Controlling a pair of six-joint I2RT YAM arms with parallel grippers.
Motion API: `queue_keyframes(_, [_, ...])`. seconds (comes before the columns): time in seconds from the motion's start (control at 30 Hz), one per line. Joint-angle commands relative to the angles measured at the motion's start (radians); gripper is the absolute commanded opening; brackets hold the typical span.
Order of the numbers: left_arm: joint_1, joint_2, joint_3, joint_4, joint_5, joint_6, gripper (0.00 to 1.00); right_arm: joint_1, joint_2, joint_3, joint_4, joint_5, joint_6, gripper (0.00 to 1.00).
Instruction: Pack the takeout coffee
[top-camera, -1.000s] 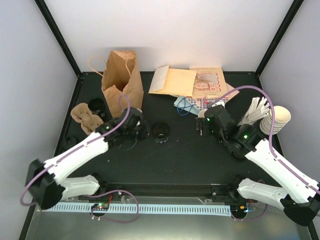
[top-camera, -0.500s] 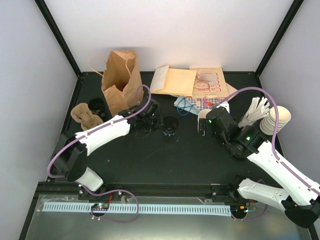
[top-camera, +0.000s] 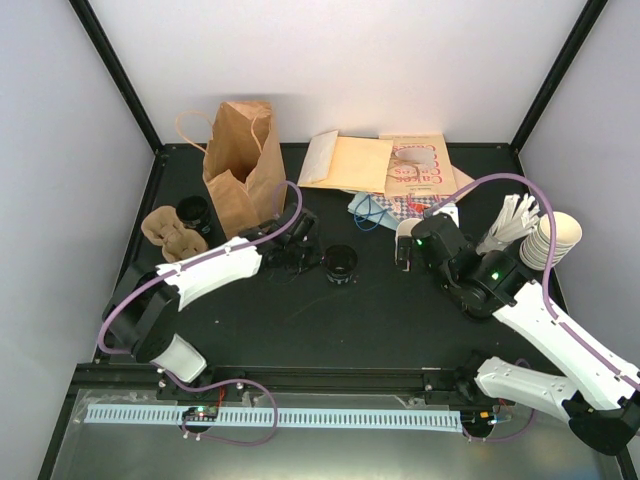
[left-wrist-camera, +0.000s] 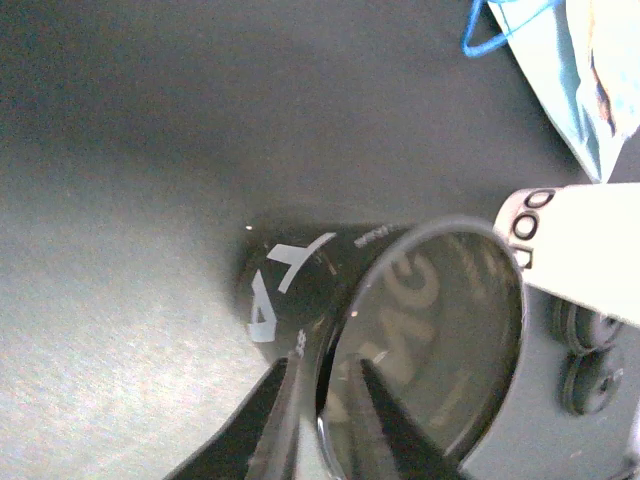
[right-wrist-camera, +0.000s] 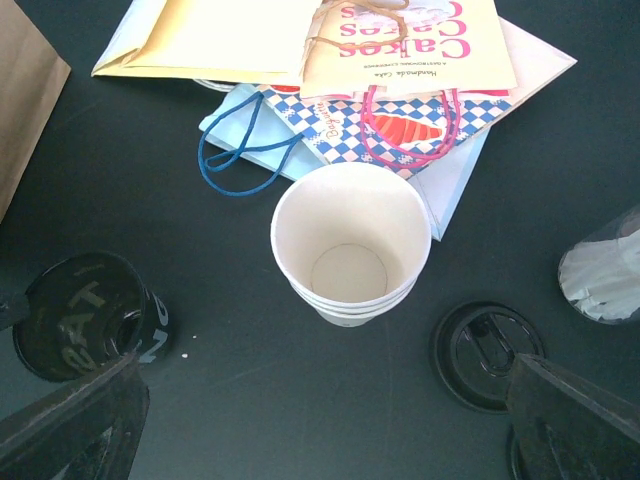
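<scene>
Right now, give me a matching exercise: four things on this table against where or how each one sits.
1 brown paper bag
2 black printed cup
3 white paper cup
4 black lid

a lidless, in front of the open right gripper
b lying flat, loose
c rim between the left gripper's opening fingers
d standing upright, back left

Pairs: 1-d, 2-c, 3-a, 4-b

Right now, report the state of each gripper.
Left gripper: opening, letting go of the rim of the black cup.
Right gripper: open, holding nothing.
</scene>
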Motion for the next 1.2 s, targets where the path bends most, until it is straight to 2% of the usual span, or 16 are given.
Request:
queue_keyframes(0.0, [-0.006,-0.007,-0.006,0.038,0.016,-0.013,0.31,-0.005,-0.006,-0.002,0.004,0.010,0.018,1.00])
queue_keyframes(0.07, [-0.006,-0.023,0.012,0.004,-0.005,-0.002,0.52,-0.006,-0.006,-0.002,0.003,0.012,0.018,1.00])
queue_keyframes(0.1, [-0.006,-0.037,0.022,-0.013,-0.010,0.009,0.59,-0.005,-0.006,-0.001,0.002,0.013,0.016,1.00])
queue_keyframes(0.13, [-0.006,-0.058,0.028,-0.027,-0.015,0.022,0.65,-0.006,-0.004,0.002,0.000,0.017,0.009,1.00])
queue_keyframes(0.23, [-0.007,-0.164,0.049,-0.108,-0.063,0.072,0.75,-0.007,0.001,0.018,-0.017,0.046,-0.008,1.00])
queue_keyframes(0.43, [0.013,-0.409,0.032,-0.318,-0.224,0.233,0.83,-0.007,-0.004,0.003,-0.028,0.000,-0.037,1.00])
queue_keyframes(0.6, [0.032,-0.627,-0.117,-0.382,-0.322,0.295,0.90,-0.007,-0.033,-0.079,0.002,-0.092,-0.012,1.00])
queue_keyframes(0.73, [0.068,-0.775,-0.234,-0.423,-0.338,0.282,0.96,-0.007,-0.033,-0.150,0.007,-0.143,0.029,1.00])
queue_keyframes(0.9, [0.086,-0.848,-0.332,-0.414,-0.297,0.287,0.98,-0.008,-0.068,-0.240,0.046,-0.211,0.100,1.00])
queue_keyframes(1.07, [0.087,-0.868,-0.403,-0.328,-0.234,0.300,0.99,-0.010,-0.060,-0.293,0.031,-0.169,0.223,1.00])
queue_keyframes(1.17, [0.087,-0.859,-0.425,-0.291,-0.212,0.293,0.99,-0.095,-0.020,-0.321,-0.013,-0.165,0.293,1.00])
